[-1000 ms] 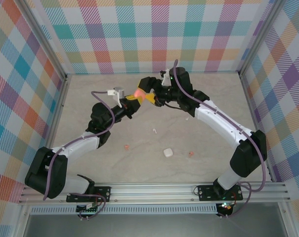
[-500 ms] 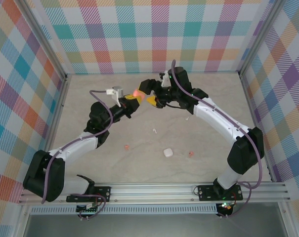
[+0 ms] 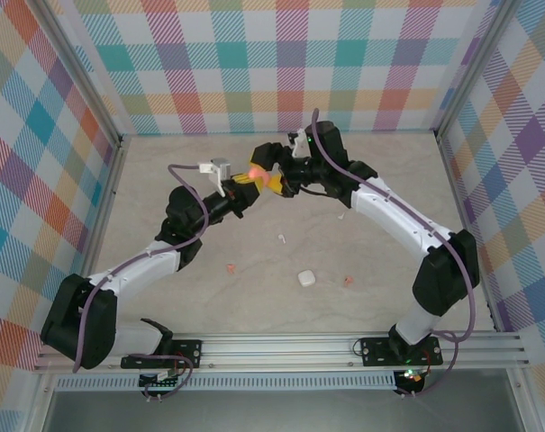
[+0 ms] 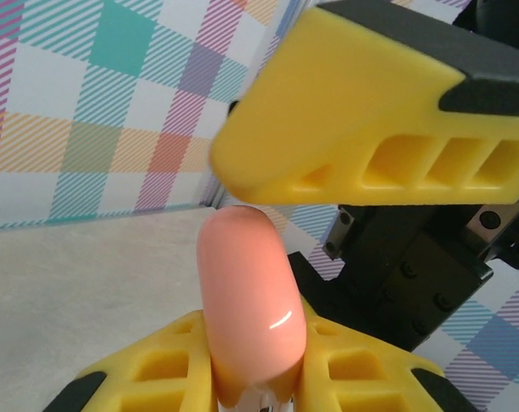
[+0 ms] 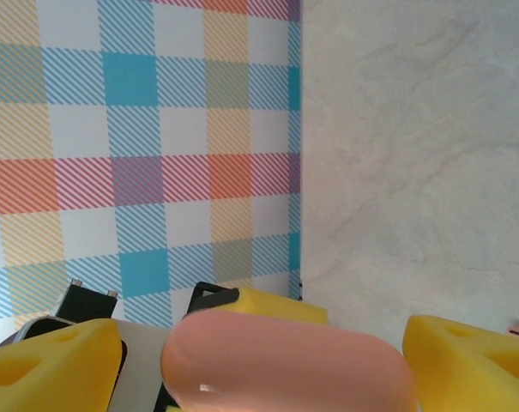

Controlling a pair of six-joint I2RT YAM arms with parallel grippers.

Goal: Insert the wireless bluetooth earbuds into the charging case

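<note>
Table [image 3: 371, 306] first: the earbuds lie on it, well below both tools and nearer my arm bases: two white [image 3: 281, 239], two pink [image 3: 231, 268] [image 3: 348, 281], and a white case [image 3: 304, 278] among them. My left tool [image 3: 244, 182] is clamped tight on the pink case [image 3: 257, 171], held in the air. My right tool [image 3: 273, 180] gapes wide, a finger on either side of that case with gaps showing. Risks, my guess: closing off-centre twists the case out of the left grip, and the lid looks shut, so nothing can go in yet.
</note>
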